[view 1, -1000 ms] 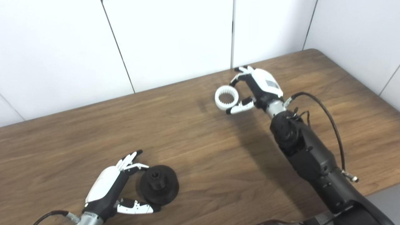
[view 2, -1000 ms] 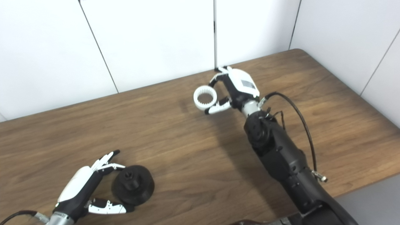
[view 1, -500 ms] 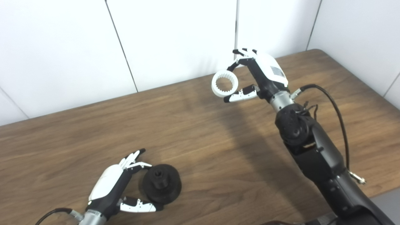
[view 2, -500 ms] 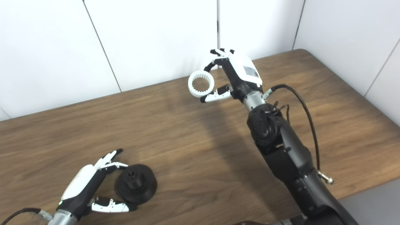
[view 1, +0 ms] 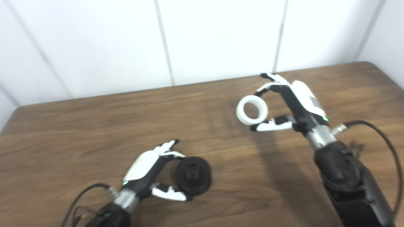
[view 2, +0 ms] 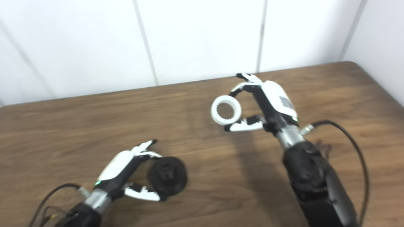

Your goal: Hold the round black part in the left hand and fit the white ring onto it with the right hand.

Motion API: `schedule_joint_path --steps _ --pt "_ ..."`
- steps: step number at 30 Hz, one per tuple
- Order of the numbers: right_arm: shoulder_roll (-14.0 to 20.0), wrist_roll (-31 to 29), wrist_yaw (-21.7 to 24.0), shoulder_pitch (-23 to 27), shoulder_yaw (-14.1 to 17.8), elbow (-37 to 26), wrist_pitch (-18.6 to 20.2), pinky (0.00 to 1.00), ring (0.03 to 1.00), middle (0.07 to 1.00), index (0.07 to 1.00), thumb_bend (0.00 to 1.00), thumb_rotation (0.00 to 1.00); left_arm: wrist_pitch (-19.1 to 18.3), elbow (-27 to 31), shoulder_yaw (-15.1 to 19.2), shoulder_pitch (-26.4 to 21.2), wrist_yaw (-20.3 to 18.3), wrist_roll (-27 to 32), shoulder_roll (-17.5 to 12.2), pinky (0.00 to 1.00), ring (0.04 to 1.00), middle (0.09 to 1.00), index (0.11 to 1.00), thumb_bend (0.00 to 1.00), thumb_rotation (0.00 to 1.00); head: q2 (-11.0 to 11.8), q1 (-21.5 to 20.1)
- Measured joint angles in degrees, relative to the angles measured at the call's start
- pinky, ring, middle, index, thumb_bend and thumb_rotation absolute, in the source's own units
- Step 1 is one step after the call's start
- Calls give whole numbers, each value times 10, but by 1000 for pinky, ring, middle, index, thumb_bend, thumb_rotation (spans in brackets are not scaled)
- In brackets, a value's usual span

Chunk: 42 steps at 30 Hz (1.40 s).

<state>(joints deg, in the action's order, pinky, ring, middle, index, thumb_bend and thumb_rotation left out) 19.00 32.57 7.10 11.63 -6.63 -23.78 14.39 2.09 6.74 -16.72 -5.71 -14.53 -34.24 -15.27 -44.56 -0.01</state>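
The round black part [view 1: 193, 176] lies on the wooden table [view 1: 79, 132] near its front edge. My left hand [view 1: 148, 168] sits at the part's left side, a bent finger on its top edge and the thumb against its near edge, pinching it. The white ring [view 1: 240, 111], toothed inside, hangs in the air over the back right of the table, its hole facing the camera. My right hand [view 1: 296, 104] is shut on it, a fingertip on its top and the thumb under it. Ring and black part are far apart.
White wall panels [view 1: 221, 37] stand right behind the table's far edge. A black cable [view 1: 378, 132] loops off my right forearm. The table's left corner [view 1: 12, 113] shows at the far left.
My right hand has lifted the white ring higher and holds it in the air. The camera has swung, shifting the whole picture. My left hand stays at the black part.
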Motion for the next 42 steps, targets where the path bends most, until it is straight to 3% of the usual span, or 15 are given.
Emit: schedule_joint_path --steps 14,19,33,42 --pt "-36 -20 27 -50 -46 -39 -22 977 954 896 491 521 151 -15 -1 -12 -7 5 -24 24 1000 1000 1000 646 967 351 -7 30" --pt "-61 -20 32 -68 -67 -39 -23 908 946 897 491 522 151 -10 -9 -16 -7 14 -23 29 1000 1000 1000 643 960 349 -10 33" --pt "-79 2 36 -93 -112 -16 -43 999 956 903 492 521 155 -6 -16 -20 -7 26 -21 29 1000 1000 1000 644 959 367 -11 37" --pt "-83 5 36 -92 -121 7 -49 1000 962 908 491 521 154 -7 -16 -21 -8 26 -22 29 1000 1000 1000 643 960 354 -13 39"
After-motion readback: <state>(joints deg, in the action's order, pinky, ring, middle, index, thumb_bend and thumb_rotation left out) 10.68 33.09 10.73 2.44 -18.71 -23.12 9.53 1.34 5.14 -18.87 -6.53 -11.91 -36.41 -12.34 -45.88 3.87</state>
